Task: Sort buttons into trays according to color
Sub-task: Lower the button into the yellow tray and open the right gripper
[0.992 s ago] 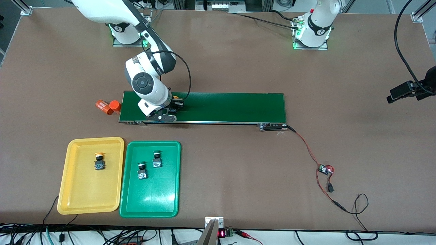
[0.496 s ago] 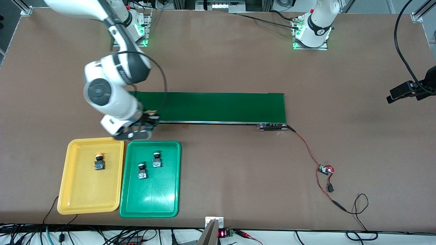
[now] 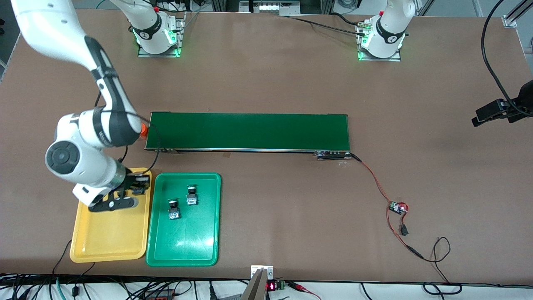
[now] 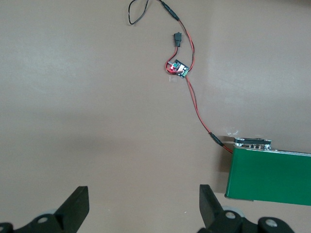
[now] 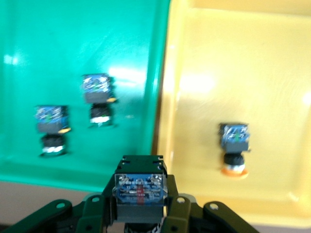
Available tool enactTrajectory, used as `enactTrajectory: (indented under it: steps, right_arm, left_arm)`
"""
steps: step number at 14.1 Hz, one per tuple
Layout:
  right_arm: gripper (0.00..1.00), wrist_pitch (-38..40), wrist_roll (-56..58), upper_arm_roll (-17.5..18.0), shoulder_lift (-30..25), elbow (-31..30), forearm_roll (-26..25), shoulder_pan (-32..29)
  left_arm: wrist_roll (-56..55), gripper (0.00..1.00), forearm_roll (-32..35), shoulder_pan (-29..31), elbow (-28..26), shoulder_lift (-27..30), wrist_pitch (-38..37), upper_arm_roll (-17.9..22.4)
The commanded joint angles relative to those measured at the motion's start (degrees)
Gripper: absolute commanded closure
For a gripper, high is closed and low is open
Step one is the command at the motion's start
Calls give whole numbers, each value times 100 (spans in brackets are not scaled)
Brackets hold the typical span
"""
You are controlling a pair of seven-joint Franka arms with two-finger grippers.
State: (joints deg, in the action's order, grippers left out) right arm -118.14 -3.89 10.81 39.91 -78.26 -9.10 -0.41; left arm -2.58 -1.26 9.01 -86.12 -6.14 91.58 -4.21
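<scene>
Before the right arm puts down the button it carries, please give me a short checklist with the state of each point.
1. Right gripper shut on the carried button: ok.
2. Gripper over the yellow tray: ok.
3. Carried button's cap colour: cannot tell, hidden.
4. Bare tray floor beside the orange button already there: ok.
5. Green tray holds the two green buttons: ok.
6. Left gripper open, waiting away from the trays: ok.

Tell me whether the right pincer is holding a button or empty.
Holding one. In the right wrist view, the right pincer is shut on a button, its black body clamped between the fingers, over the yellow tray.
</scene>
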Motion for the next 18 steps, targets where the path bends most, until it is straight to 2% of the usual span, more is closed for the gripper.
enactTrajectory:
  steps: [1, 4, 6, 10, 11, 13, 14, 15, 16, 17, 18]
  right_arm:
    - [86, -77, 177, -157, 394, 452, -83, 6]
    - [86, -454, 336, -368, 648, 452, -92, -3]
    - [85, -657, 336, -404, 754, 452, -127, -3]
    - [76, -772, 319, -413, 886, 435, -189, -20]
    - [61, -772, 310, -430, 904, 435, -189, -29]
    - [52, -781, 319, -430, 922, 435, -189, -38]
    - [51, -781, 319, -430, 930, 435, -189, -38]
    - [39, -798, 301, -430, 939, 435, -189, -38]
    - [33, -877, 318, -430, 957, 435, -189, -38]
    - [4, -921, 266, -430, 965, 435, -189, -38]
    - [0, -939, 283, -430, 974, 435, -180, -38]
  left_arm:
    - [144, 0, -77, -4, -36, 69, -17, -62]
    - [144, 0, -24, -40, -54, 113, -35, -237]
    - [144, 0, -24, 13, -71, 165, -306, -238]
    - [153, 0, -24, 13, -80, 280, -457, -238]
    - [153, 0, -24, -4, -89, 280, -439, -255]
    - [153, 0, -24, 4, -89, 280, -431, -264]
    - [153, 0, -24, 4, -98, 280, -396, -264]
    - [153, 0, -24, 13, -98, 280, -378, -264]
    - [153, 0, -24, 13, -98, 280, -369, -264]
    - [153, 0, -24, 13, -98, 280, -369, -264]
    - [153, 0, -24, 13, -98, 280, -360, -264]
